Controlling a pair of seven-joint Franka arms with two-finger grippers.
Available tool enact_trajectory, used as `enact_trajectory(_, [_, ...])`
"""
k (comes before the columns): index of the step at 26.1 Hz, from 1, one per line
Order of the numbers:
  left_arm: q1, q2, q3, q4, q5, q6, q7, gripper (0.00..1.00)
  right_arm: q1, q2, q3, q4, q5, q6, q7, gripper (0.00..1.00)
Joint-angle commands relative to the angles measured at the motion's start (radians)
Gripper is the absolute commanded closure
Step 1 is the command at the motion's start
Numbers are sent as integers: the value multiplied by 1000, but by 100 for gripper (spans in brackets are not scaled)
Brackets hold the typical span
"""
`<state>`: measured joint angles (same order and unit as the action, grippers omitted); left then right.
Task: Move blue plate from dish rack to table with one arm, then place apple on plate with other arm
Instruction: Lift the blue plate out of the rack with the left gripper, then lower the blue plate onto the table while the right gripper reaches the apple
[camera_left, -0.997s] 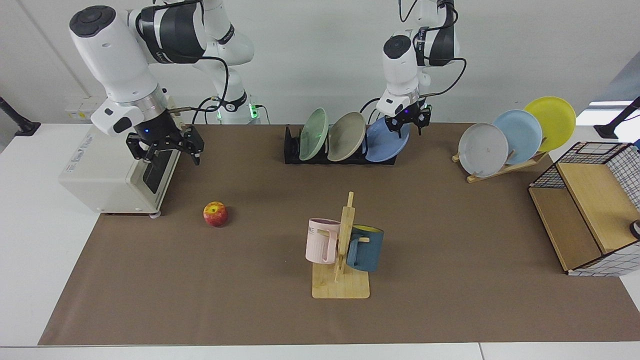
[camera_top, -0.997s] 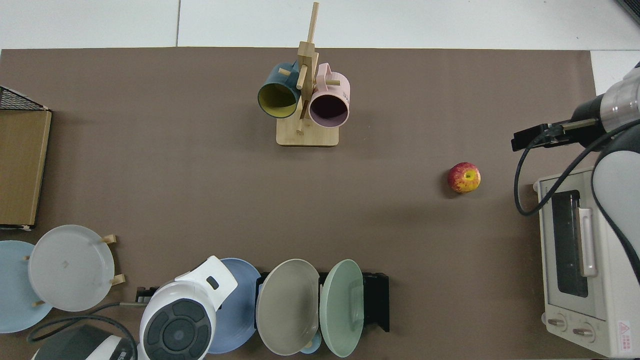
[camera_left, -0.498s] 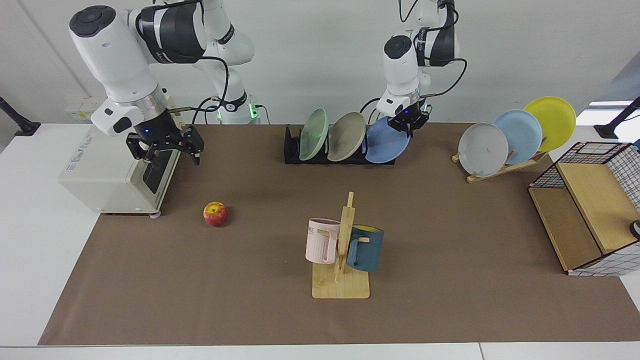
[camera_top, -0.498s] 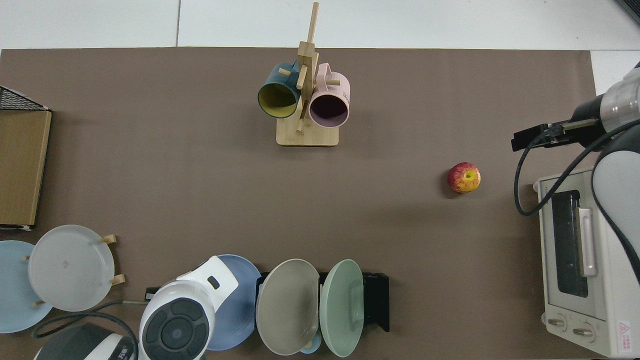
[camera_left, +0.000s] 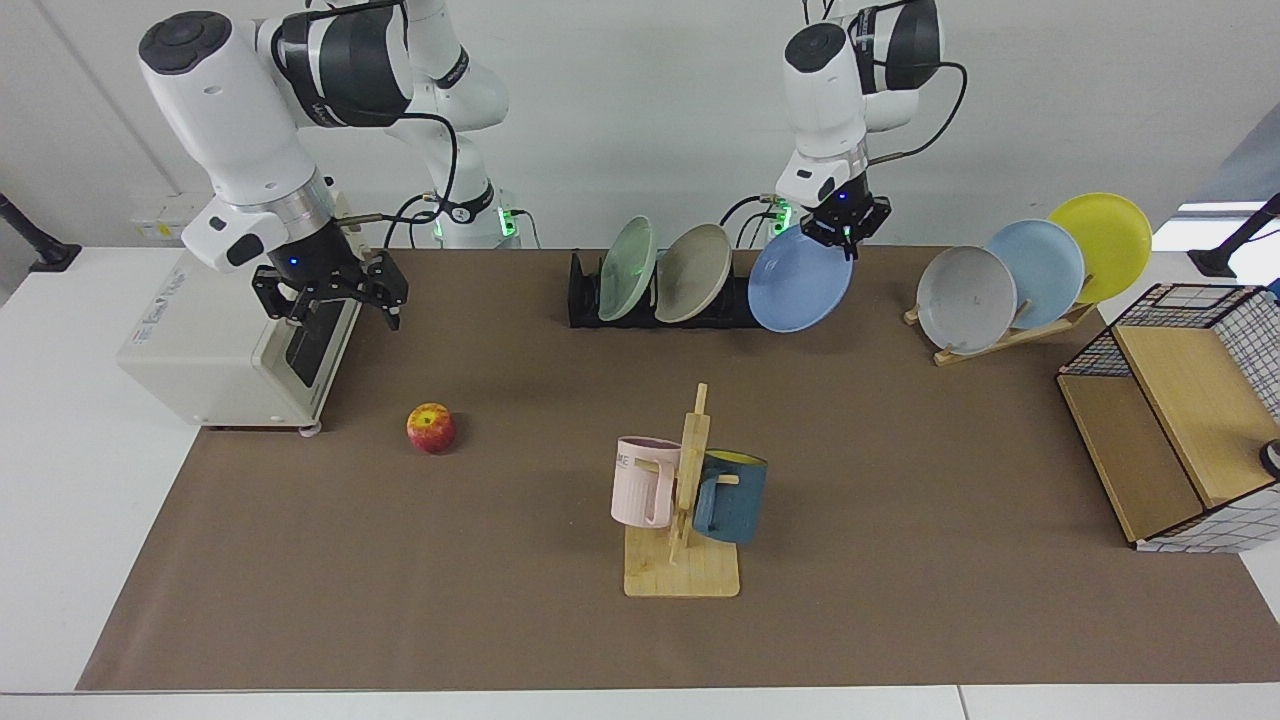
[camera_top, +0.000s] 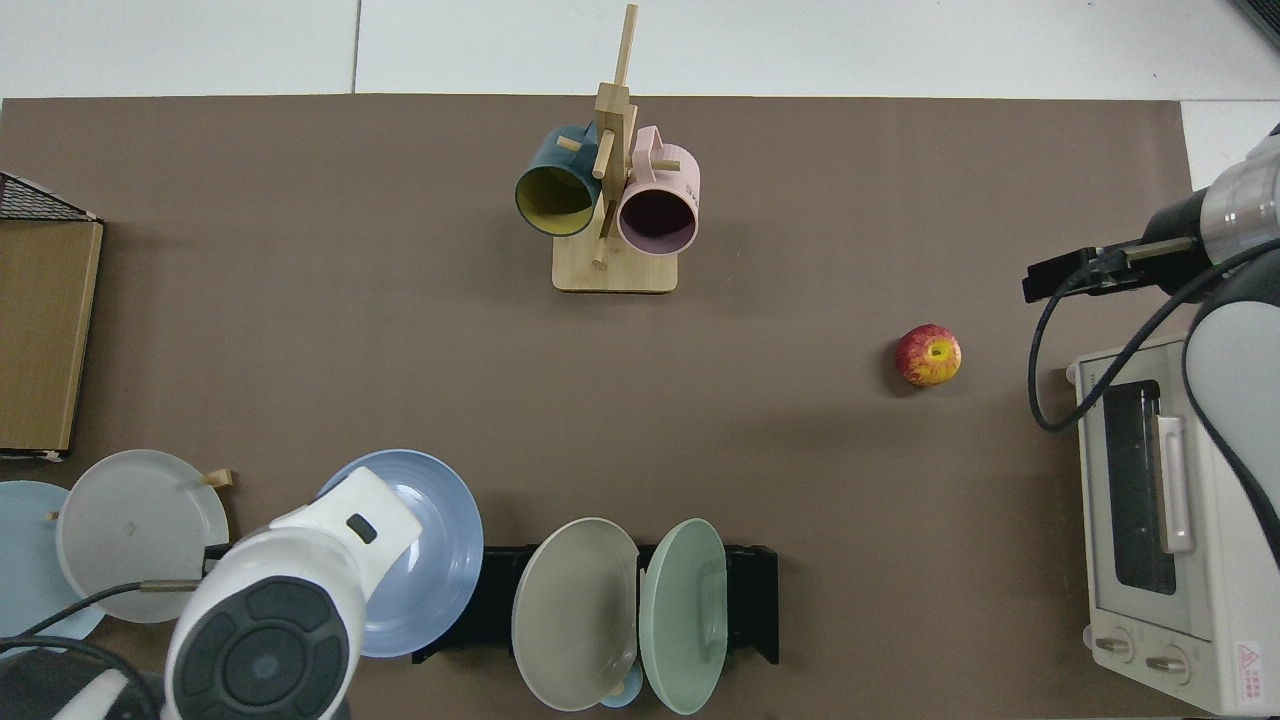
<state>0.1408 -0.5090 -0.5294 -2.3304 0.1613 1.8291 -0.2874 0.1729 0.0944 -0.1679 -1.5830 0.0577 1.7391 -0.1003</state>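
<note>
The blue plate (camera_left: 800, 282) (camera_top: 432, 553) hangs tilted in the air just beside the end of the black dish rack (camera_left: 585, 300) (camera_top: 755, 600). My left gripper (camera_left: 842, 232) is shut on its upper rim; in the top view that arm's white wrist covers the grip. A red and yellow apple (camera_left: 431, 427) (camera_top: 929, 355) lies on the brown mat (camera_left: 900, 520) of the table. My right gripper (camera_left: 335, 295) waits open above the toaster oven's front, about level with the apple from front to back.
A green plate (camera_left: 628, 268) and a beige plate (camera_left: 693, 273) stay in the rack. A wooden stand (camera_left: 1010, 335) holds grey, pale blue and yellow plates. A mug tree (camera_left: 685, 500) stands mid-mat, a toaster oven (camera_left: 215, 345) at one end, a wire-and-wood shelf (camera_left: 1170, 440) at the other.
My left gripper shut on the blue plate's rim and lifted it up and sideways out of the rack, towards the wooden stand. The right arm and apple stayed put.
</note>
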Motion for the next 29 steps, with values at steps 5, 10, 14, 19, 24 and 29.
enact_trajectory(5, [26, 205, 152, 289, -3, -100, -1, 100, -10, -21, 10, -26, 1, 20, 22, 0])
enact_trajectory(10, [25, 240, 177, 232, -258, 19, -7, 100, 2, -24, 8, -26, -16, 8, 22, 0])
enact_trajectory(14, [13, 259, 172, 194, -357, 113, -1, 100, 13, -27, 13, -72, -19, 54, 20, 0])
enact_trajectory(19, [-32, 339, 141, 172, -408, 252, -12, 100, 20, -15, 13, -193, -10, 187, 30, 0])
enact_trajectory(24, [-33, 438, 14, 120, -431, 442, -81, 100, 23, 5, 14, -337, -2, 344, 43, 0])
enact_trajectory(29, [-46, 523, -63, 37, -408, 682, -157, 100, 43, 51, 18, -393, -1, 445, 65, 0])
